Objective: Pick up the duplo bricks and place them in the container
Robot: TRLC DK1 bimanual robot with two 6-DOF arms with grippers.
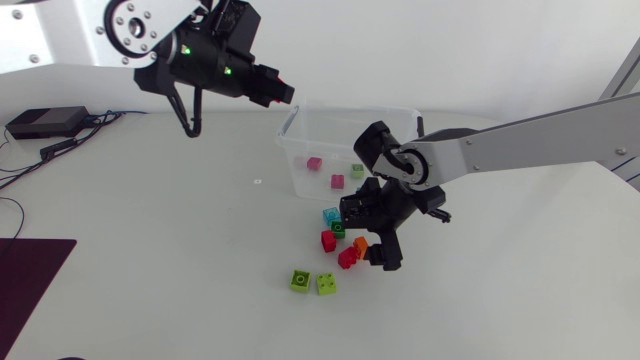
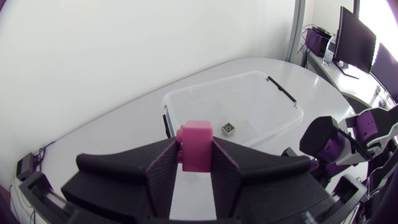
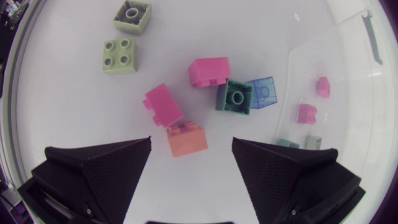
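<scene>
The bricks are small, chunky plastic blocks with round studs, in plain bright colours. Seven lie loose on the white bench [image 1: 150, 220], close to the near wall of the box [image 1: 400, 115], a clear plastic tub with low walls and no lid.

Counted in the right wrist view:
- The upside-down green brick [image 3: 130, 15] and the four-stud green brick [image 3: 119, 55] are both light green. They sit next to each other, a little apart from the rest.
- The pale pink brick [image 3: 209, 71] lies against a corner of the dark green brick [image 3: 235, 96].
- The dark green brick touches the clear blue brick [image 3: 264, 92], the one nearest the box.
- The deep pink brick [image 3: 163, 104] lies tilted just beside the orange brick [image 3: 186, 138].

In the same view four more lie apart on the floor of the box: two pink bricks [image 1: 313, 163], a pale green brick [image 1: 357, 171] and a teal brick.

A twelfth, the held pink brick [image 2: 196, 146], is pinched from two sides by the fingers of the left tool [image 2: 194, 163]. That tool hangs to the left of the box.

The right tool [image 3: 191, 149] sits low over the loose cluster with its fingers spread wide. The orange brick lies in the gap between them, and neither finger touches it
</scene>
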